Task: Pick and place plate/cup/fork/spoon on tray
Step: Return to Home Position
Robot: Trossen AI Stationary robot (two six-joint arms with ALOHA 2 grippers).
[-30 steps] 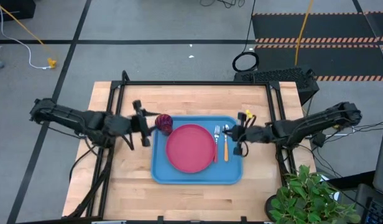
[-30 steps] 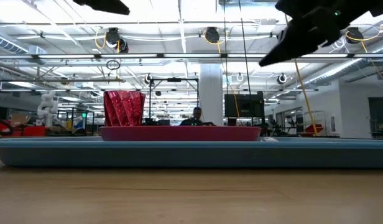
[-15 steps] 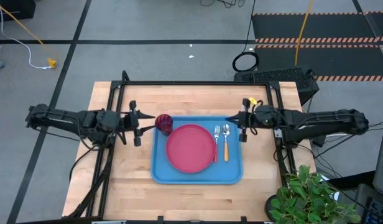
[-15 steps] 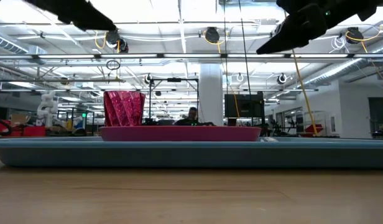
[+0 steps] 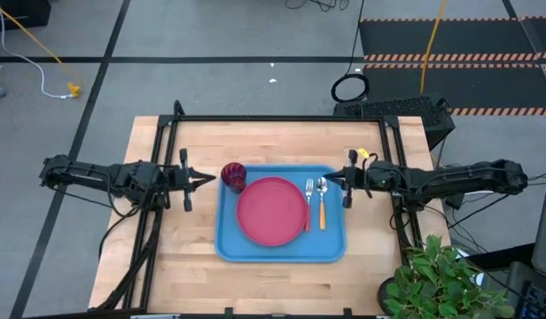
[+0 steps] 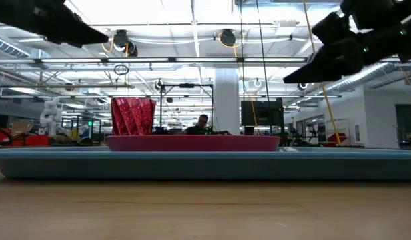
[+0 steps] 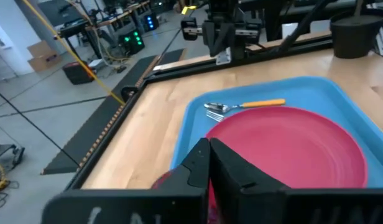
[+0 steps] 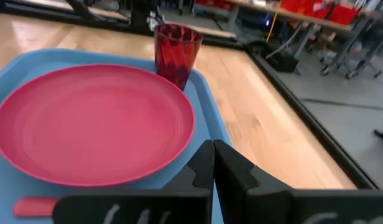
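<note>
The blue tray (image 5: 229, 244) lies in the middle of the table. The pinkish-red plate (image 5: 271, 211) rests flat on it, the dark red cup (image 5: 233, 175) stands upright at the tray's far left corner, and the fork (image 5: 308, 202) and the orange-handled spoon (image 5: 322, 202) lie side by side on the tray, right of the plate. My left gripper (image 5: 205, 180) is shut and empty, just left of the cup. My right gripper (image 5: 330, 175) is shut and empty, at the tray's far right corner, above the spoon's bowl.
A black frame (image 5: 282, 119) runs along the table's far edge and down both sides. A potted plant (image 5: 441, 283) stands off the near right corner. Bare wood (image 5: 189, 257) lies left of and in front of the tray.
Both arms have drawn back from the tray, the left toward the table's left edge, the right toward its right edge. The left gripper has come away from the cup, which stands where it was. Plate, fork and spoon have not moved.
</note>
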